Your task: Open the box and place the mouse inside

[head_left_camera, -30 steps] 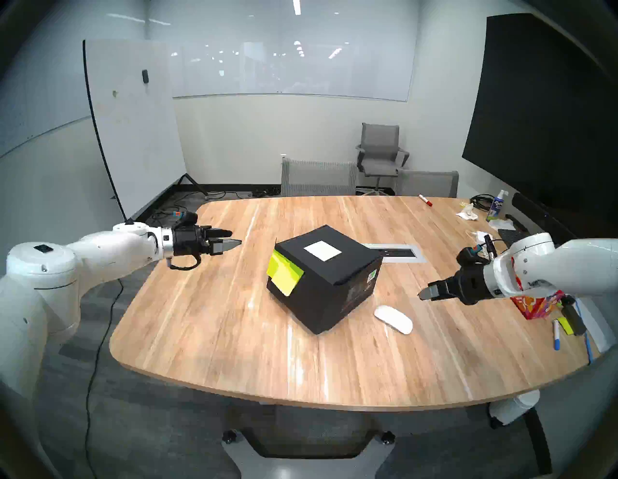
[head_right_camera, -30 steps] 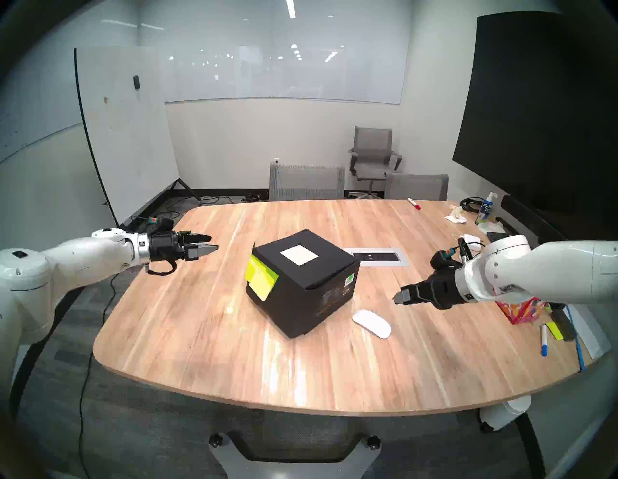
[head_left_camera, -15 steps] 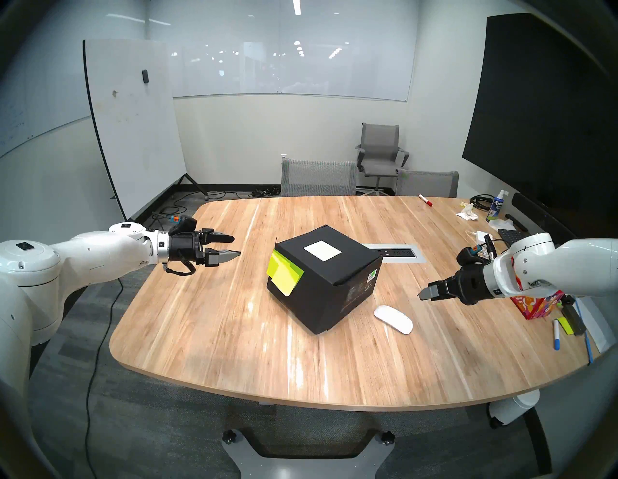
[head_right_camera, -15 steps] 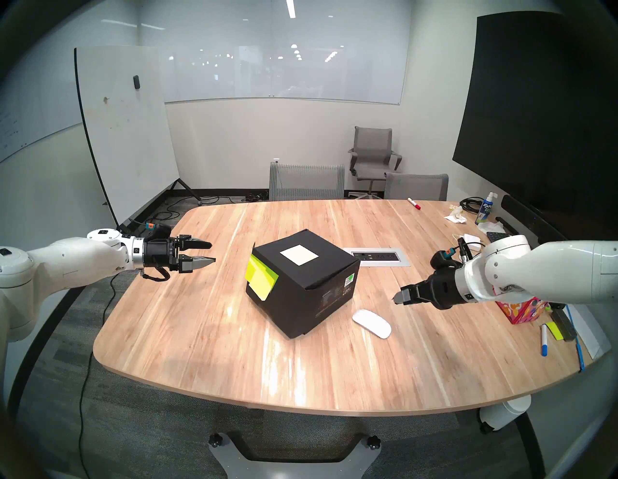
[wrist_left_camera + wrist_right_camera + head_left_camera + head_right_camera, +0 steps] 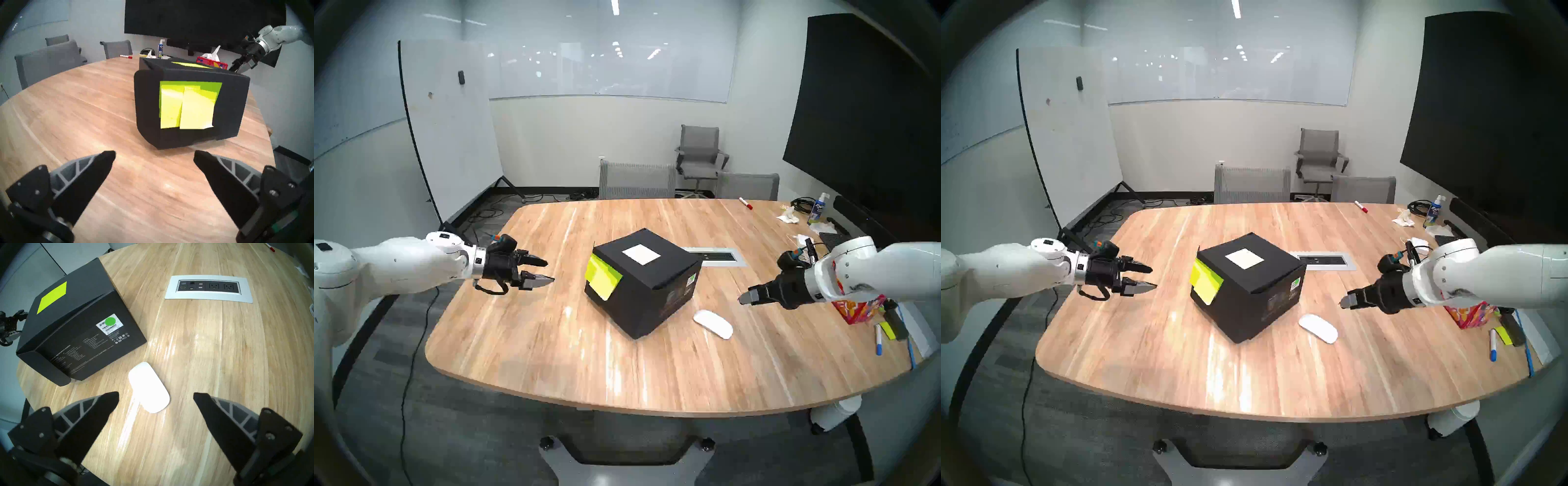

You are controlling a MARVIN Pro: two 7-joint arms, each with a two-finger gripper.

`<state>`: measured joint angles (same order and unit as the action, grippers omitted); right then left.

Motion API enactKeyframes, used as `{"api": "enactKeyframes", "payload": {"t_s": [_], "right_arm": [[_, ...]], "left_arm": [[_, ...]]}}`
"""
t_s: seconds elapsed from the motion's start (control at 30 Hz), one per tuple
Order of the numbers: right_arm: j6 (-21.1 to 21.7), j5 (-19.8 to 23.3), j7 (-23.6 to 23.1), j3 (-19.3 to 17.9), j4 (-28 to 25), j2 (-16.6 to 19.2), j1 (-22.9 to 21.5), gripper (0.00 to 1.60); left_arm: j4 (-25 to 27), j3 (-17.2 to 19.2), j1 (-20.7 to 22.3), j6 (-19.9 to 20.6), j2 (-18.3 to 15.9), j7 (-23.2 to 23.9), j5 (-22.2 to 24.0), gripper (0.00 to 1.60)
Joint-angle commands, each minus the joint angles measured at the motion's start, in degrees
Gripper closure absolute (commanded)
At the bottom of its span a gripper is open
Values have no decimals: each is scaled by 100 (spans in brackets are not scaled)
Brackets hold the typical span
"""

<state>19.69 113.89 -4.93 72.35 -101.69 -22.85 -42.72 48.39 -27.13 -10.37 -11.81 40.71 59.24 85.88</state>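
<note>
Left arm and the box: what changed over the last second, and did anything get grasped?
The left gripper sank lower toward the table and drew back slightly, its jaws spreading wider; it faces the box with the sticky notes but grasped nothing. The right gripper stayed open above the mouse. Box, still shut, and mouse did not move.

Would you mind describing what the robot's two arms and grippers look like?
Both arms are glossy white with rounded joints and a silver ring at the wrist. The left gripper and right gripper are black, each with two tapered fingers showing grey ribbed trusses. A black wrist camera with an orange-and-teal plug tops each; a black cable loops under the left.
</note>
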Motion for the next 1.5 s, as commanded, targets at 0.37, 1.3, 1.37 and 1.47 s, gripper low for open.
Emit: {"api": "enactKeyframes", "payload": {"t_s": [0.37,1.3,1.37,1.47], "right_arm": [[-5,-9,12,-42,-14,-8,-74,0],[-4,-10,15,-41,-16,-7,-76,0],[-4,-10,15,-41,-16,-7,-76,0],[-4,-10,15,-41,-16,-7,-77,0]], "left_arm": [[1184,127,183,-1047,-908,-272,-313,0],[2060,151,293,-1037,-1313,-1279,-777,0],[2065,151,294,-1035,-1316,-1286,-781,0],[2070,150,295,-1034,-1319,-1293,-783,0]]}}
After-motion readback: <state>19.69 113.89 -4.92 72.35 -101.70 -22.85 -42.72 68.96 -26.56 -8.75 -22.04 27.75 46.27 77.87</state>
